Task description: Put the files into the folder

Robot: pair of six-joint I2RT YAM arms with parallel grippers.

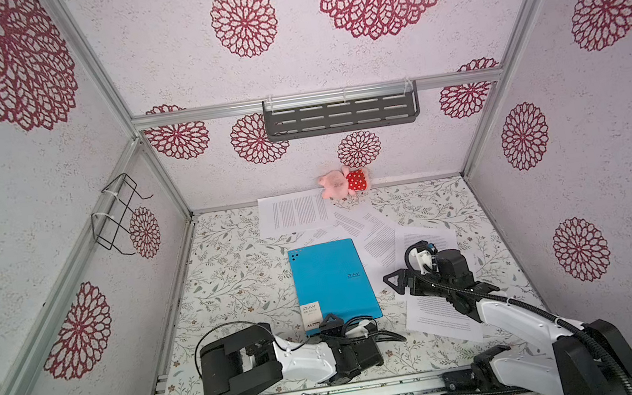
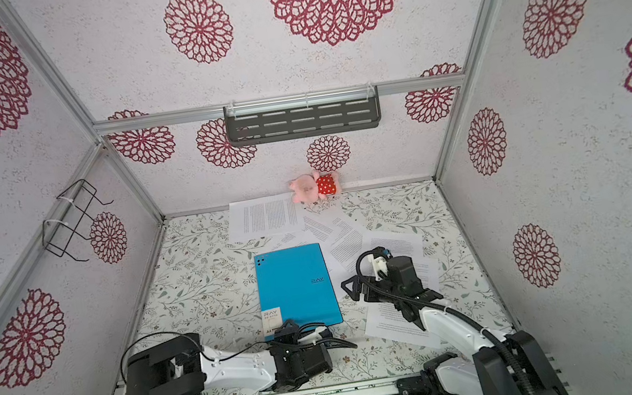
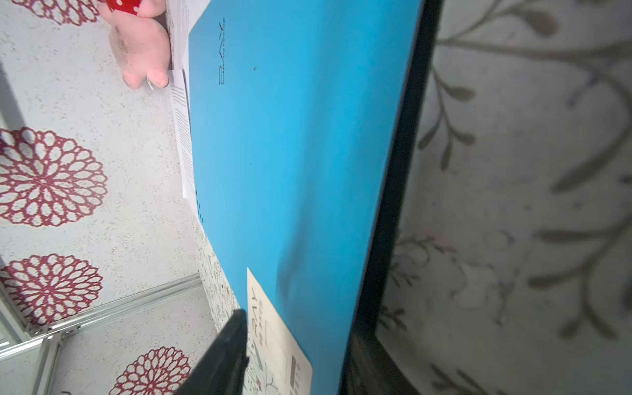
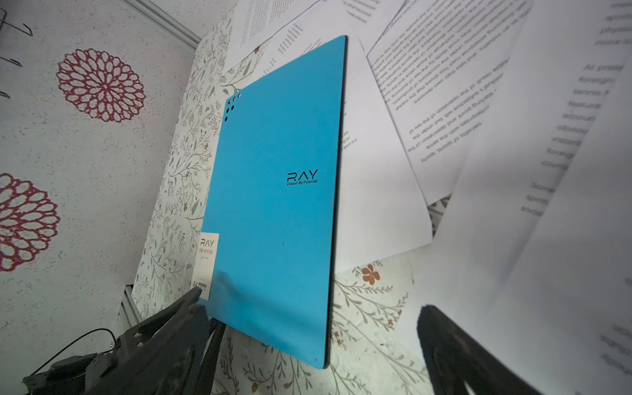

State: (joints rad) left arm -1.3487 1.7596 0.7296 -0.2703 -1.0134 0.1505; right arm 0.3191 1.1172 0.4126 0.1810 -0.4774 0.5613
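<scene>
tabletop [image 1: 234,285]: left pincer [image 1: 333,323] half-open astride folder [image 1: 330,280]

files [image 1: 295,212] partly under folder [image 1: 329,276], nearest text blurred

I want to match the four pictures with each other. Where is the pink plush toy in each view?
Top view: plush toy at the back, about mid-width, beyond the folder.
Top view: plush toy in the same place, beyond the folder.
Left wrist: plush toy past the far end of the folder.
Right wrist: not in it.
Shared landmark: the folder, which shows in all four.
</scene>
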